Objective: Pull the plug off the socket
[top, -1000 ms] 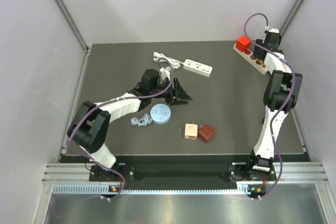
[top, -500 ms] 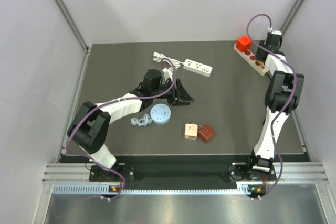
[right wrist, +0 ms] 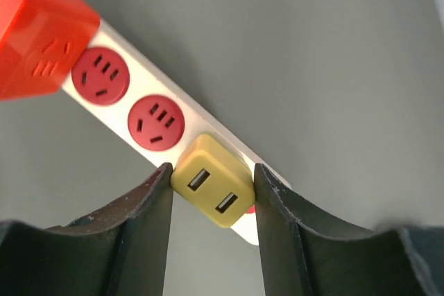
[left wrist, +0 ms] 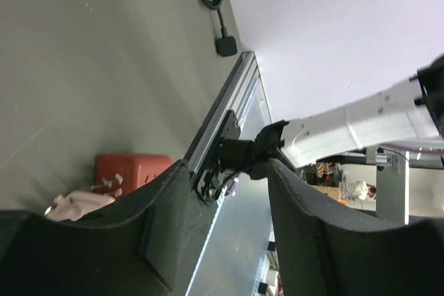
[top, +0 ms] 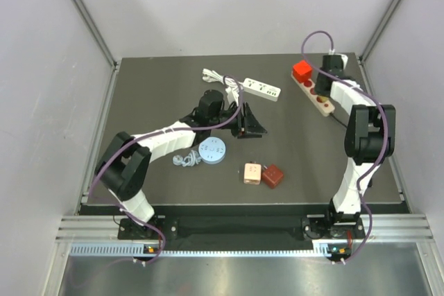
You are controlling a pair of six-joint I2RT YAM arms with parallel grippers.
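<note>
Far right: yellow plug (right wrist: 211, 181) seated in power strip (top: 320, 99) end socket, right gripper (right wrist: 211, 170) pinching its flat sides. Likely rigid, slick, tight-fitting; light strip may lift. Left gripper (top: 251, 123) spread.

No legible text, brand or number showing anywhere. Red cube (right wrist: 38, 32), far right — showing only moulded bars, not letters. Yellow plug (right wrist: 211, 188) on same strip showing two plain slots. Round blue disc (top: 212, 150), centre — carrying marks too small for reading.
</note>
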